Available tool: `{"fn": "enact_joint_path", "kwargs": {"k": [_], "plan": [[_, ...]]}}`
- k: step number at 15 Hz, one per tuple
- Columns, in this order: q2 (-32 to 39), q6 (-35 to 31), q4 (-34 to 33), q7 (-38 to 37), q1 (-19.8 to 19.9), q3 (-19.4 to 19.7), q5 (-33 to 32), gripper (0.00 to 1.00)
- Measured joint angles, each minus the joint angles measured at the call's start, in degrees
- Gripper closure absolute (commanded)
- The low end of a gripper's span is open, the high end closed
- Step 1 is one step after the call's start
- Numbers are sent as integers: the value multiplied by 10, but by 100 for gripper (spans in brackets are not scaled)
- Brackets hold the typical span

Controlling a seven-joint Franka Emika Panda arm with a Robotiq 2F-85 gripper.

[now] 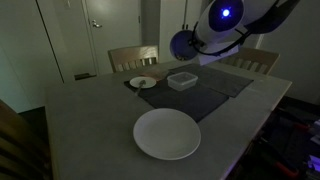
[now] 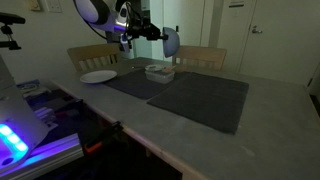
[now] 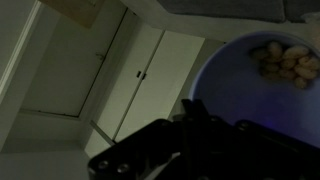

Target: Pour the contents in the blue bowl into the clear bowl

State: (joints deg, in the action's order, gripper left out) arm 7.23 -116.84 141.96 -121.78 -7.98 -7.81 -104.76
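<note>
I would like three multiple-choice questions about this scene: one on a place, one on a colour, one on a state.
1. Where is the blue bowl?
A. on the floor
B. on a chair
C. in the air, held by the end effector
2. What colour is the large plate?
A. white
B. red
C. black
3. What is the blue bowl's state?
A. empty
B. holding pale pieces
C. broken in two

Answers: 1 C, it hangs off the table near the clear bowl; 2 A, it shows white in both exterior views; 3 B, the wrist view shows the pieces inside.
</note>
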Motion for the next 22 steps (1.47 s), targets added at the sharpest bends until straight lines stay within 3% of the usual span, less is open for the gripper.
{"fn": "enact_joint_path", "kwargs": {"k": [15, 22], "plan": [[5, 38, 34, -92, -10, -21, -15, 96], [5, 44, 42, -98, -12, -24, -15, 99]]}}
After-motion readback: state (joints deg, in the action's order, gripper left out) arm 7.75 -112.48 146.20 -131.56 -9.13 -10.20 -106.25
